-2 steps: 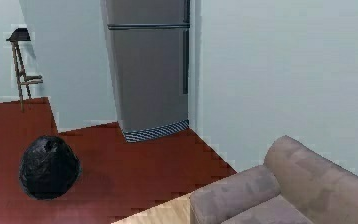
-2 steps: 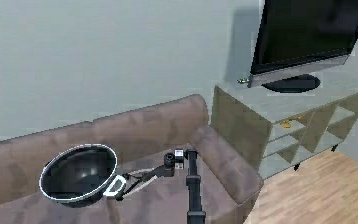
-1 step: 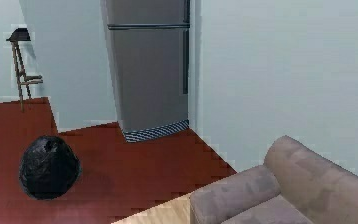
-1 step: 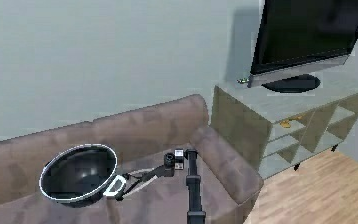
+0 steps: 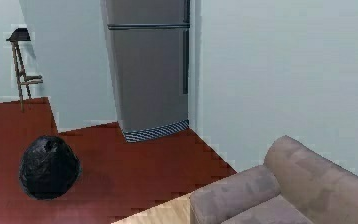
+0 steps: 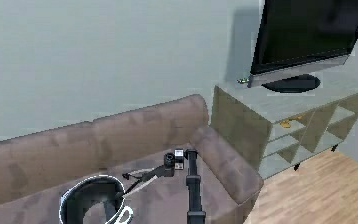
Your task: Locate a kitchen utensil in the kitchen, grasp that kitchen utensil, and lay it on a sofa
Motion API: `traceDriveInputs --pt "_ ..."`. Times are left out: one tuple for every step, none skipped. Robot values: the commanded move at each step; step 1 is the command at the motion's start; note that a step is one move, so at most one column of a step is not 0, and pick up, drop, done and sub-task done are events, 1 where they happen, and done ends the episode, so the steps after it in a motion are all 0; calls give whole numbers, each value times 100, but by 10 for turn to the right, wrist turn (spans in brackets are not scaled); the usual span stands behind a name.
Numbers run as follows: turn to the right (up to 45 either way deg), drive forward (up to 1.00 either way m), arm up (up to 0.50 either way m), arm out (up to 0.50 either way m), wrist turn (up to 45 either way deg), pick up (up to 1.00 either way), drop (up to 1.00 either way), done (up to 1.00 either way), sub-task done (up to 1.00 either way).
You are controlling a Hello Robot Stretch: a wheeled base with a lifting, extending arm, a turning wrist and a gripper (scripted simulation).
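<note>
A brown sofa (image 6: pixel 87 140) runs along the wall in the arm side view, and its end shows at the forward view's lower right (image 5: pixel 297 185). On its seat lies a dark round pan-like utensil (image 6: pixel 87 198) with a pale rim. The dark arm bar (image 6: pixel 194 190) rises from the bottom edge over the seat. The gripper (image 6: pixel 127 180) reaches left from the white marker squares toward the utensil's rim. I cannot tell whether it holds anything.
A grey fridge (image 5: pixel 147 65) stands against the far wall on red floor. A black bag (image 5: pixel 49 167) sits on the floor at left, a stool (image 5: pixel 22 60) behind it. Right of the sofa, a shelf unit (image 6: pixel 287 125) carries a television (image 6: pixel 307 40).
</note>
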Motion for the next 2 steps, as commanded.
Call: traceDriveInputs --pt "0 0 10 0 0 0 0 0 0" --pt "0 0 0 -8 0 0 0 0 0"
